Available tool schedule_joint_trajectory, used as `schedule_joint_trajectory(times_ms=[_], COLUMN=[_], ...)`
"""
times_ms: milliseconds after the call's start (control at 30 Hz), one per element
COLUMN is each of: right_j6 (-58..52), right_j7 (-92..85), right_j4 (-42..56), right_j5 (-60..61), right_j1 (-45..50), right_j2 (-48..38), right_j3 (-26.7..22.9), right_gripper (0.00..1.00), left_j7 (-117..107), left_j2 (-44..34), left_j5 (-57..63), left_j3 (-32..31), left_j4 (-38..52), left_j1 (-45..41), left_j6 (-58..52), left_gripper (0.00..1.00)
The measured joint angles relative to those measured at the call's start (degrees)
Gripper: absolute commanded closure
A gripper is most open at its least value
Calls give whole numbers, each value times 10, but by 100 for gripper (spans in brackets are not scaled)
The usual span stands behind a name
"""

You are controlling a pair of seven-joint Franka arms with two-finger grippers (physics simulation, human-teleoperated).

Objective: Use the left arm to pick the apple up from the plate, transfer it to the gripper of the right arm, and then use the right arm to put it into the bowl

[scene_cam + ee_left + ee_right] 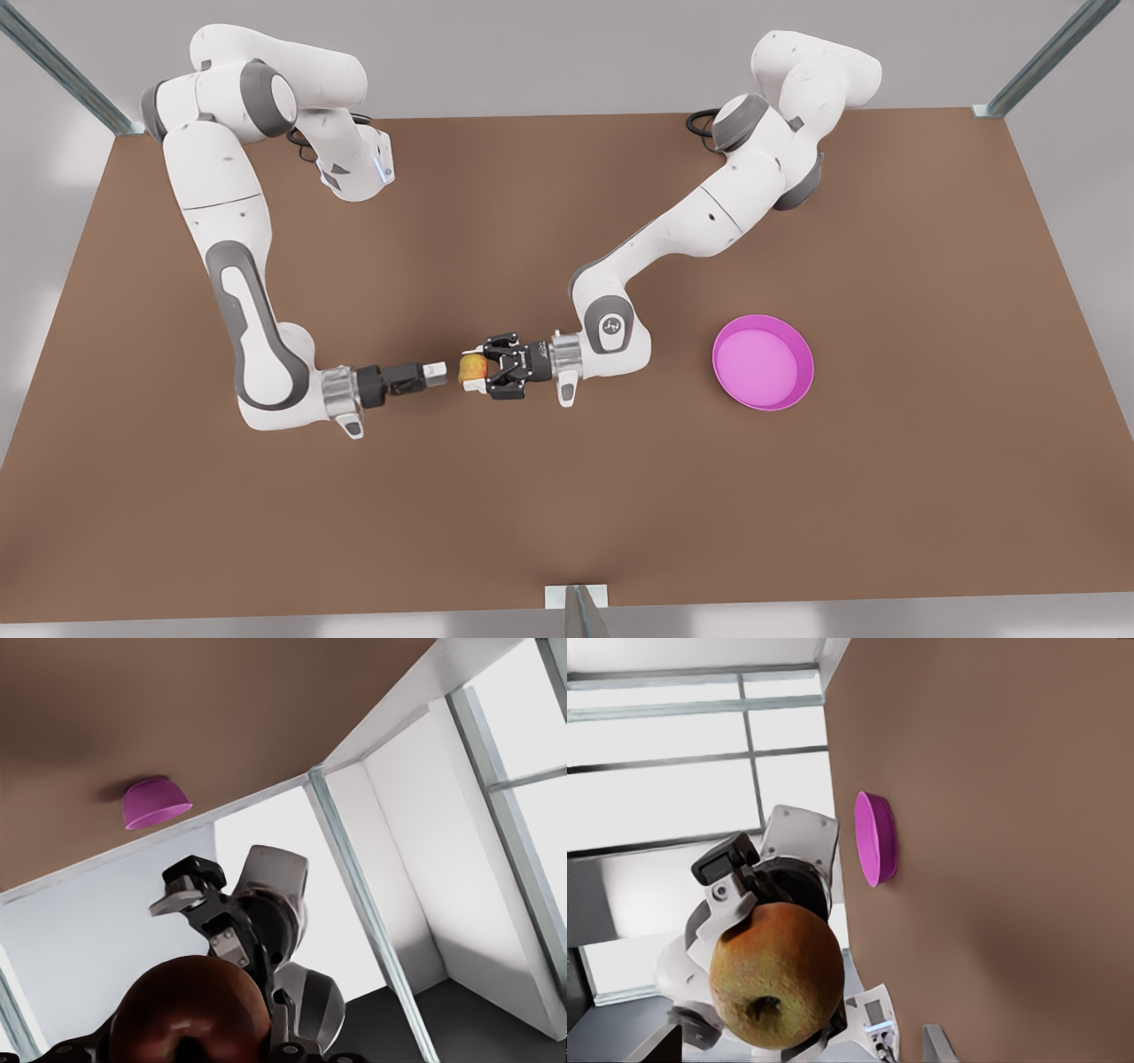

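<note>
The red-orange apple (472, 367) hangs above the middle of the table, and my left gripper (484, 366), on the arm at the front view's right, is shut on it. My right gripper (436, 372) faces it from the front view's left, open, with a small gap between it and the fruit. In the left wrist view the apple (190, 1014) is close, and the right gripper's fingers (182, 896) stand behind it. The pink bowl (762, 361) (155, 802) sits on the table beyond the right arm. The right wrist view has the apple (778, 974) and the magenta plate (875, 840).
The brown table (567, 532) is ringed by metal frame posts (576, 611) at its corners and front edge. Both arms reach in low from the back edge and meet near the middle.
</note>
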Motion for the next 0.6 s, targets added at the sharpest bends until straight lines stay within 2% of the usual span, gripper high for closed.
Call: schedule_joint_trajectory(times_ms=[600], right_j6=[-10], right_j7=[-229], right_j4=[0], right_j5=[67], right_j1=[22], right_j2=[22], right_j3=[26], right_gripper=[0], left_j7=[-42], left_j2=[1], left_j5=[0], left_j3=[2], left_j4=[1], left_j1=[-1], left_j6=[0], left_gripper=[31])
